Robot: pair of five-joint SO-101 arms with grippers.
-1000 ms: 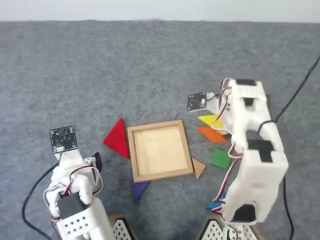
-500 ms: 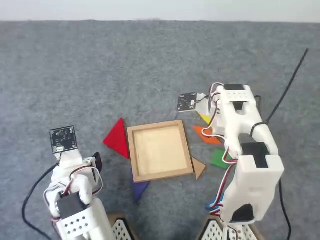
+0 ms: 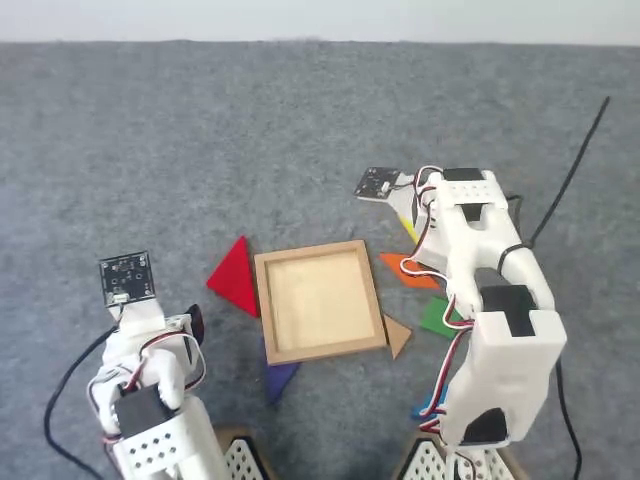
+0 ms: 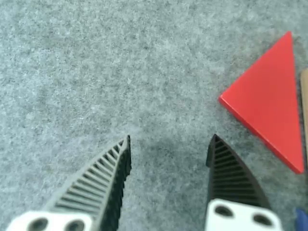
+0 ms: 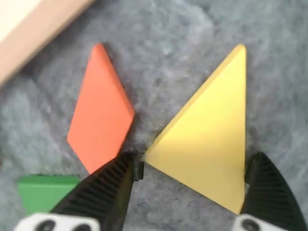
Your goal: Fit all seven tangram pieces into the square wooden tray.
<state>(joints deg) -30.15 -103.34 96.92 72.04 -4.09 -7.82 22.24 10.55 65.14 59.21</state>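
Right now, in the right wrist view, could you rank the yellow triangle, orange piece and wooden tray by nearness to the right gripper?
1. Yellow triangle, between the right gripper's fingers.
2. Orange piece, beside it.
3. Wooden tray, beyond the orange.

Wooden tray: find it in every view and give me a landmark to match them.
High view: wooden tray in the middle, red triangle on one side, orange piece on the other.
Left wrist view: a sliver of rim at the picture's edge, beside the red triangle.
Right wrist view: rim across one corner, near the orange piece.
Landmark: the grey carpet under everything.
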